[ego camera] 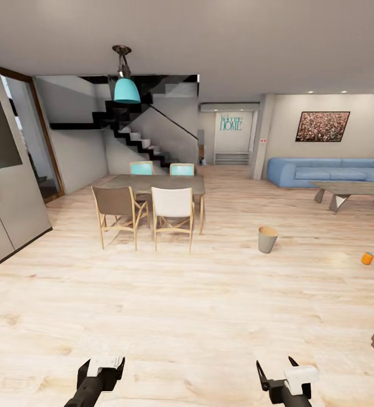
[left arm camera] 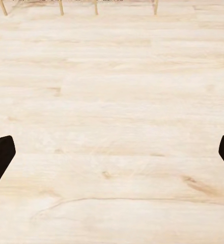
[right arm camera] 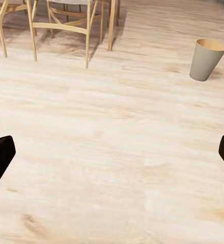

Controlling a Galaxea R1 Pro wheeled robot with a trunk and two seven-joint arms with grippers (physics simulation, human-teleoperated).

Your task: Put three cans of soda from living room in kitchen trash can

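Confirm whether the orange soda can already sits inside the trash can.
No, the orange soda can stands on the wood floor, well apart from the trash can.

Dining table (ego camera: 158, 183) with four chairs (teal pendant lamp (ego camera: 127, 89) above), staircase (ego camera: 136, 138) behind.

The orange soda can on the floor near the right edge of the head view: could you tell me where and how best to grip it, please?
Probably grip the orange soda can across its round side wall at mid-height, coming in level from the robot's side. It appears upright with open floor before it, though it is small in view.
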